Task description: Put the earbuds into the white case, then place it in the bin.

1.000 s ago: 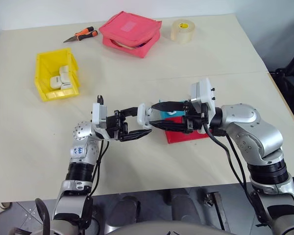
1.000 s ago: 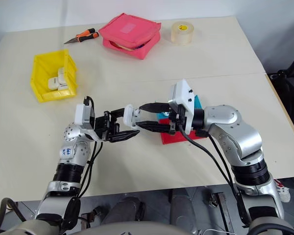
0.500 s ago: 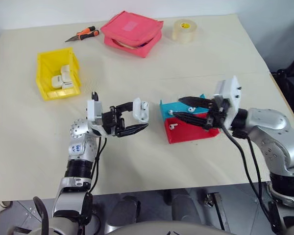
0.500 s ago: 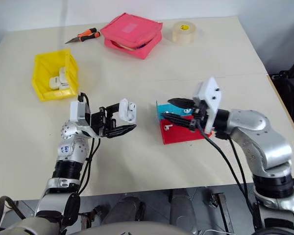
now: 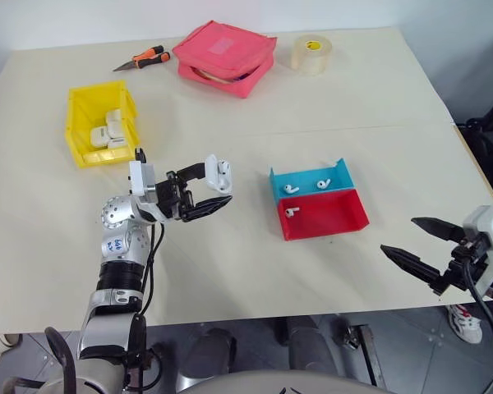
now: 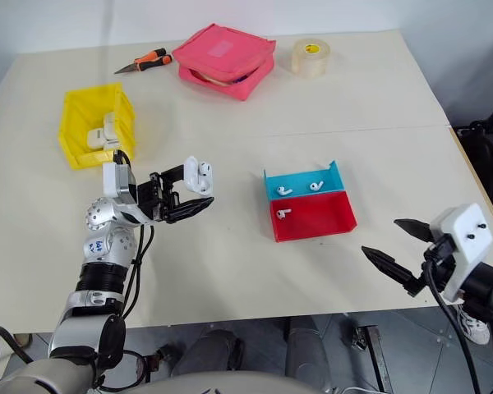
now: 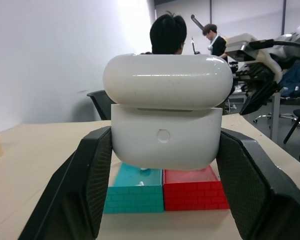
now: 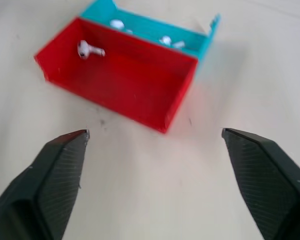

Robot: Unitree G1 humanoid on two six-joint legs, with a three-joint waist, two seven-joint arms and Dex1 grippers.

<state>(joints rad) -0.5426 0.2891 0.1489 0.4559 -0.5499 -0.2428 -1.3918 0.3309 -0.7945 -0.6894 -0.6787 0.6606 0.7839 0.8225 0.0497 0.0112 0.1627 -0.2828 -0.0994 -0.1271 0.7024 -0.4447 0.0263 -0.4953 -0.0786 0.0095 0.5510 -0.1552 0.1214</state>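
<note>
Beige desk [image 5: 378, 90], white case [image 5: 218, 174] held above it by the left end effector [image 5: 207, 189].
Its fingers pinch the case, lid open, between the yellow bin [image 5: 101, 125] and the blue tray [image 5: 309, 180]. Two earbuds [image 5: 291, 188] lie in that tray, one in the red tray [image 5: 322, 214]. Right end effector [image 5: 425, 249], fingers spread wide, hovers over the desk's right side.

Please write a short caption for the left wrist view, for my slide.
Left gripper clamps the open white case above the blue tray and red tray.
</note>
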